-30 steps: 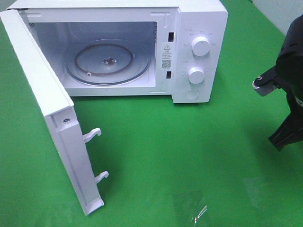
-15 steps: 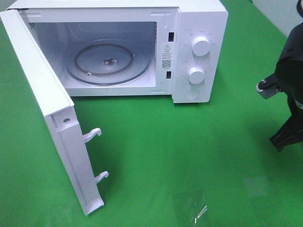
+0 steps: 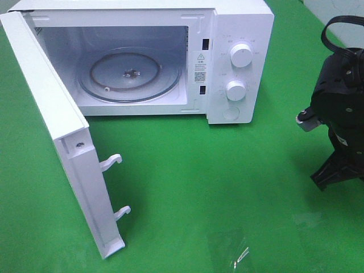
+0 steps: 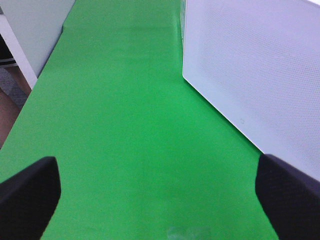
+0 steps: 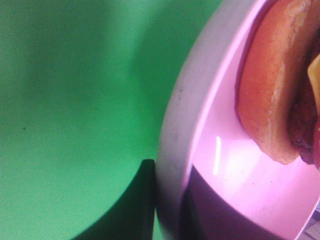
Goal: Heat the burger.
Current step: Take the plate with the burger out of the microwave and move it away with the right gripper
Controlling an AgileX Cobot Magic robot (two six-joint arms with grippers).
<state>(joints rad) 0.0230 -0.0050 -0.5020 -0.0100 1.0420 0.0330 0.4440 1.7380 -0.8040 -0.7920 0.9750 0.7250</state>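
Presently, at the left of the exterior high view, the microwave door (image 3: 62, 148) stands swung fully open, with its two latch hooks (image 3: 111, 162) pointing toward the centre of the frame. The cavity is exposed and the glass turntable (image 3: 129, 75) carries nothing. None of this has changed over the last second. The two dials (image 3: 241, 56) at upper centre-right are likewise as before.

The left gripper (image 4: 160, 200) is outside the exterior high view. Its wrist view shows the fingers (image 4: 27, 192) spread wide over bare green tabletop (image 4: 125, 125), beside the white perforated face of the door, holding nothing.

At the right edge of the exterior high view, the right arm (image 3: 341, 114) has moved inward toward the centre, and more of its body and cable is now in frame. The right gripper (image 5: 167, 205) is closed narrowly on the rim of the pink plate (image 5: 225, 170), which carries the burger (image 5: 280, 85).

Assessment: the plate appears to be on its way down to the table, away from the microwave. The burger is well apart from the turntable, and the plate has yet to be set down and released.
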